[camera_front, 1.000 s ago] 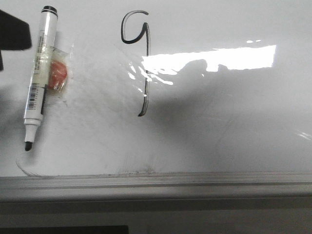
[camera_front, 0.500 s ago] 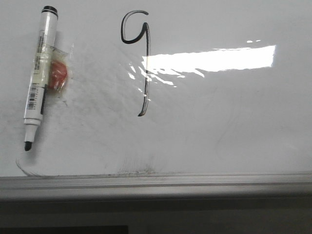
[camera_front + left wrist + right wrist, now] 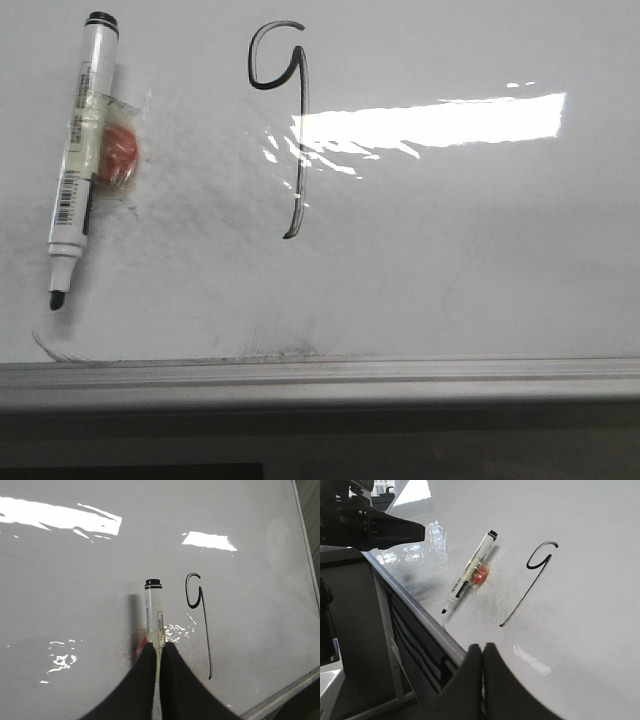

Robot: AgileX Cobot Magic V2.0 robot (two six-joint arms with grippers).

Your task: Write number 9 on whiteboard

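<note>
The number 9 [image 3: 297,205] is drawn in thin black marker on the whiteboard [image 3: 480,260], upper middle in the front view; it also shows in the left wrist view [image 3: 206,635] and the right wrist view [image 3: 525,591]. A white marker [image 3: 75,160] with its black tip bare rests on the board to the 9's left, taped to a red round piece [image 3: 120,152]. My left gripper [image 3: 158,644] is shut and empty, held back from the board in line with the marker [image 3: 153,610]. My right gripper [image 3: 482,645] is shut and empty, off the board near its rail.
The grey metal rail [image 3: 320,372] runs along the board's bottom edge, with dark space below it. Glare [image 3: 430,122] lies across the 9's tail. Faint grey smears surround the marker. My left arm [image 3: 375,527] shows dark beside the board's edge in the right wrist view.
A dark gripper at the front view's upper left edge has left the view. Its shadow across the glare and board has gone. The marker and the 9 have not moved.
</note>
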